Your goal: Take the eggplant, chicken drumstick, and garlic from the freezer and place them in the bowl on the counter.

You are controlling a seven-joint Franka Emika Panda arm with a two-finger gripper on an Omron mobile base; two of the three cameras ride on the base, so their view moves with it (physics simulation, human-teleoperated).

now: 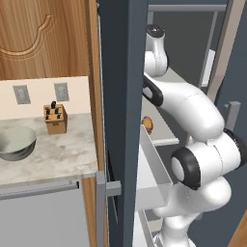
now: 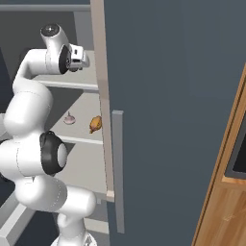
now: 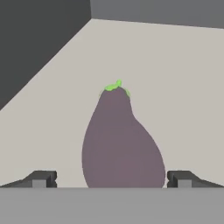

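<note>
One eggplant lay at the lower centre of the hand view, on a pale freezer shelf, its green stem end pointing toward the top of the frame. The tool was spread wide, with two dark fingertips at the bottom left and bottom right of that view and the eggplant's broad end between them; no contact with either tip could be seen.

In the right base view, one chicken drumstick and one garlic bulb sat near each other on a lower shelf at the left centre, the garlic to the left. The drumstick also peeked out at the centre of the left base view, behind the edge of the freezer, whose dark slate-blue side filled the middle of that frame. The one white arm reached up into the freezer at the upper right of that view.

One grey-green bowl stood on the tabletop at the left edge of the left base view, with one knife block behind it and two wall outlets above.
</note>
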